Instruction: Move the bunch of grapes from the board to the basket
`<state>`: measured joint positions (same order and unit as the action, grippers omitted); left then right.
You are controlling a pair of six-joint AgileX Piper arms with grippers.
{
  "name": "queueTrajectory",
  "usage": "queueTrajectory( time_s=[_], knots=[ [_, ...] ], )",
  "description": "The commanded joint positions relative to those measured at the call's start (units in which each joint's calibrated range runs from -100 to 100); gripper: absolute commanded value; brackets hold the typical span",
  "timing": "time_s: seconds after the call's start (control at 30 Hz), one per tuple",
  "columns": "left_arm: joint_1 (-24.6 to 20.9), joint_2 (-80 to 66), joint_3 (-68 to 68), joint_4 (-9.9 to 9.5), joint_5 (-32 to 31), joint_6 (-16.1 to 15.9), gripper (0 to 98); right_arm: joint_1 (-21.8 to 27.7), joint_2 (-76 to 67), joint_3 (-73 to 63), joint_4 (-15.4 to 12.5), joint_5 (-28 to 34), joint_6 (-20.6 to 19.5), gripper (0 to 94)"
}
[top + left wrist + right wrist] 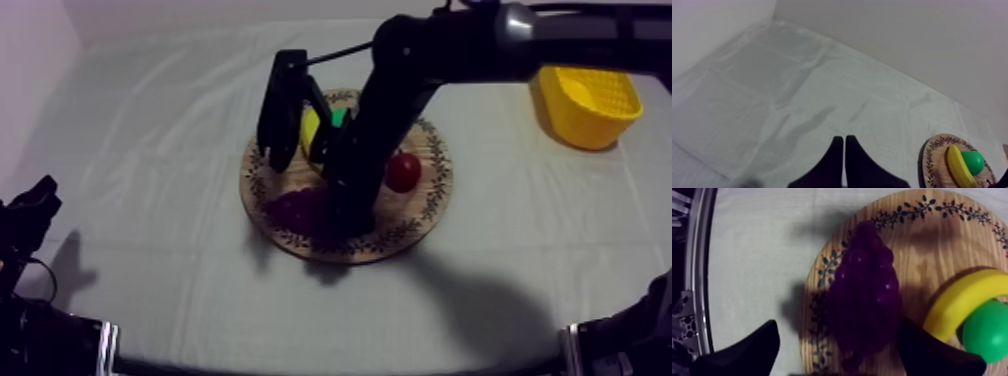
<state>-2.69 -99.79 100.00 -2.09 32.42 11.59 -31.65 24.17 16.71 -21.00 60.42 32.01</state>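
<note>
The dark purple bunch of grapes (867, 288) lies on the round wooden board (932, 243), near its patterned rim. My right gripper (839, 330) is open just above it, one finger (747, 350) out over the cloth and the other beside the banana (962, 305). From above, the right arm reaches in from the upper right and its gripper (343, 208) hangs over the grapes (293, 210) at the board's (425, 210) front left. The yellow basket (585, 105) stands at the far right. My left gripper (844, 147) is shut on nothing and rests low at the left (35, 205).
A small red fruit (403, 172) sits on the board's right side. A banana (310, 128) and a green fruit (342, 118) lie at its back, partly behind the arm. The left wrist view shows the board (932, 155), banana (959, 167) and green fruit (973, 161) beyond bare cloth.
</note>
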Motion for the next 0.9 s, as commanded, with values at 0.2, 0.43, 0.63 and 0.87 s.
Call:
queueTrajectory(
  time_s=[0.2, 0.43, 0.63, 0.87],
  knots=[
    [0.0, 0.0, 0.0, 0.01, 0.0, 0.0, 0.1, -0.2, 6.8, -4.6, 0.1, -0.3, -0.2, 71.2],
    [0.0, 0.0, 0.0, 0.01, 0.0, 0.0, 0.1, -0.2, 9.9, -6.8, 0.7, -0.1, -0.1, 66.8],
    [0.0, 0.0, 0.0, 0.01, 0.0, 0.0, 0.1, -0.1, 12.3, -8.9, 0.7, -0.1, 0.1, 58.8],
    [0.0, 0.0, 0.0, 0.01, 0.0, 0.0, 0.1, 0.4, 12.3, -9.5, 0.4, 0.0, 0.7, 36.6]
  ],
)
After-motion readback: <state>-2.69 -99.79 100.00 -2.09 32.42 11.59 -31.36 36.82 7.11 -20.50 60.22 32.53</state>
